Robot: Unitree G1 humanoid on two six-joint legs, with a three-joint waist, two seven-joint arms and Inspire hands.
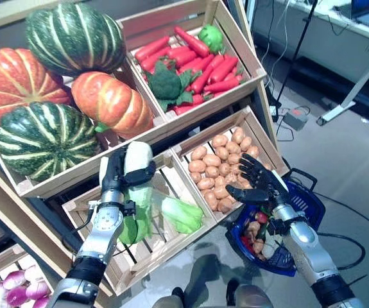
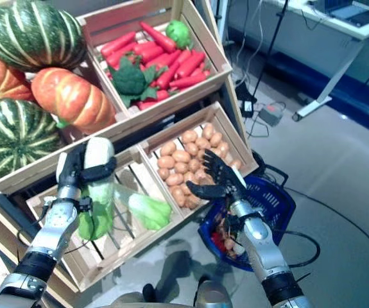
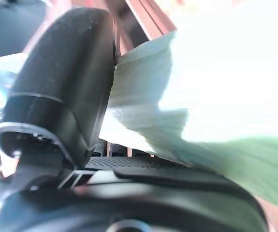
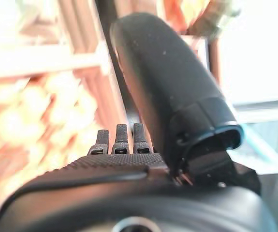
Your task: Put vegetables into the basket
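Cabbage (image 1: pixel 137 168) is clamped in the left hand (image 1: pixel 115 173) above the slatted crate (image 1: pixel 171 244); right hand (image 1: pixel 256 183), fingers spread, hovers over the edge of the potato crate.

It looks like a mock grocery stand inside a lab: tilted wooden crates (image 1: pixel 190 22) display pumpkins (image 1: pixel 110 102), red peppers (image 1: pixel 203 64) and potatoes (image 1: pixel 219 163), while a desk (image 1: pixel 338 25) stands behind.

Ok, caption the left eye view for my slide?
Left robot hand grips a Chinese cabbage; right robot hand open above the potato crate.
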